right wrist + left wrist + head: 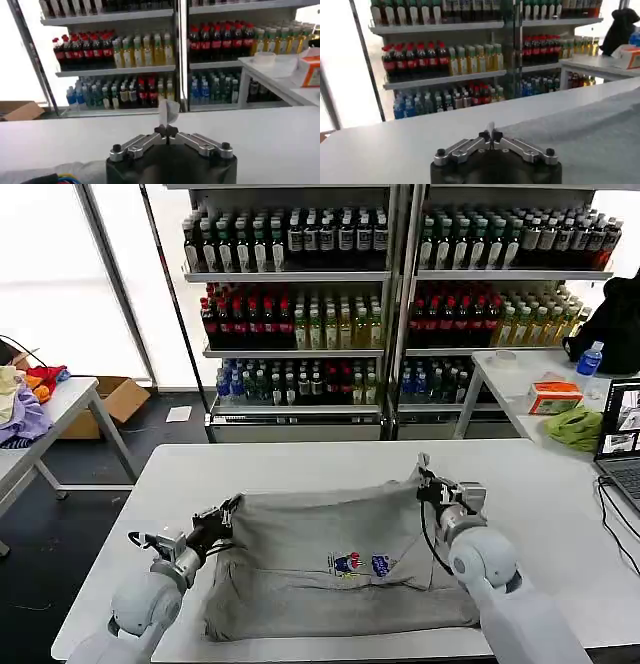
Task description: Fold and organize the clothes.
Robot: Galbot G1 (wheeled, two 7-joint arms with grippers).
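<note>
T-shirt (330,569) in both grippers' shut jaws.

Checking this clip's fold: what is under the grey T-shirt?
The white table shows all round the T-shirt. Left claw and right claw pinch its far corners. Anything beneath the cloth is covered.

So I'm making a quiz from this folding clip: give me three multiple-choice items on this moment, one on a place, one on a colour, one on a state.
1. Where does the T-shirt lie?
A. on the white table
B. on a shelf
C. on the floor

2. What colour is it?
A. purple
B. light grey
C. yellow

3. How are the left gripper and the right gripper?
A. both open above the cloth
B. one parked off the table
C. each shut on an edge of the shirt

Answers: 1 A, it is spread on the tabletop; 2 B, grey cloth with a small chest print; 3 C, both wrist views show cloth pinched between closed fingers.
</note>
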